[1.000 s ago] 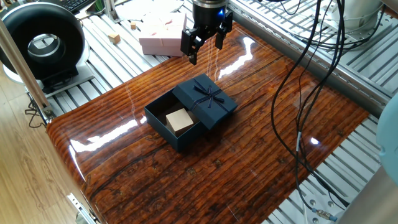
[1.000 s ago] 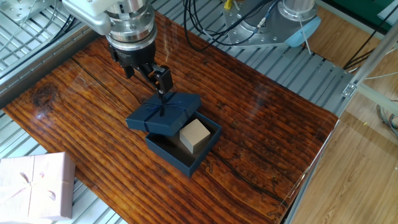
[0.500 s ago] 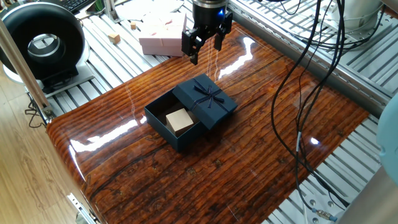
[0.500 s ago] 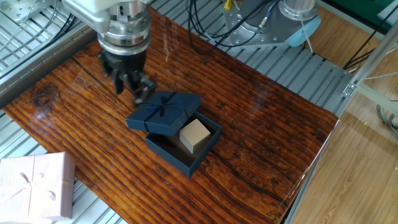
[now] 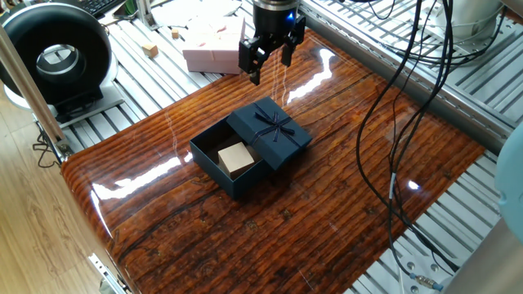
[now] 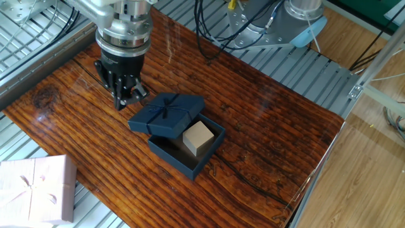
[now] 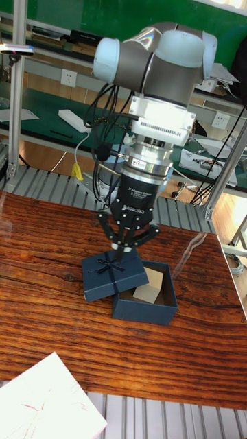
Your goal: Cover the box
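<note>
So the navy box (image 5: 227,166) (image 6: 188,152) (image 7: 144,302) sits mid-table on the glossy wood table (image 5: 327,204), open, with a small tan block (image 5: 234,158) (image 6: 198,137) (image 7: 151,285) inside. The bow-topped lid (image 5: 270,132) (image 6: 167,114) (image 7: 110,269) lies half over one side of it, tilted, so most of the opening shows. The gripper (image 5: 268,63) (image 6: 124,96) (image 7: 125,243) hangs above the table just beside the lid, fingers closed, holding nothing. A pale pink box (image 5: 214,51) (image 6: 35,190) is well apart, off the wood.

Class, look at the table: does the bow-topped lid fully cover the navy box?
No: the lid sits on only one side of the box, leaving the tan block inside exposed.
</note>
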Robot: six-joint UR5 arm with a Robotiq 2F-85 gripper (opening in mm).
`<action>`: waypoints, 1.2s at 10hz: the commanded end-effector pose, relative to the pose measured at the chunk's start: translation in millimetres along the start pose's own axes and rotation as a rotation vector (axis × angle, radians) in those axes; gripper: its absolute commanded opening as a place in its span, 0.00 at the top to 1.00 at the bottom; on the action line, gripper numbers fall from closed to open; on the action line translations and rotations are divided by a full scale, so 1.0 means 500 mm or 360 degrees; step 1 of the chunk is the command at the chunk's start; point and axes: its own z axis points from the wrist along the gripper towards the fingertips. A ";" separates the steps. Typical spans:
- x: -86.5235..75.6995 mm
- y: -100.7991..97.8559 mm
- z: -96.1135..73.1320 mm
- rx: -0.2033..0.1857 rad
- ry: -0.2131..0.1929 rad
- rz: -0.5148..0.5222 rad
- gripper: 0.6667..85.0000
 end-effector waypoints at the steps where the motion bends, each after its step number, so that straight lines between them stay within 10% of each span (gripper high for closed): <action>1: 0.071 0.058 -0.015 -0.0093 0.0265 0.0119 1.00; 6: 0.119 0.017 -0.001 0.0191 0.0309 -0.0282 0.96; 12: 0.106 0.111 0.003 0.0159 0.0245 -0.0313 0.80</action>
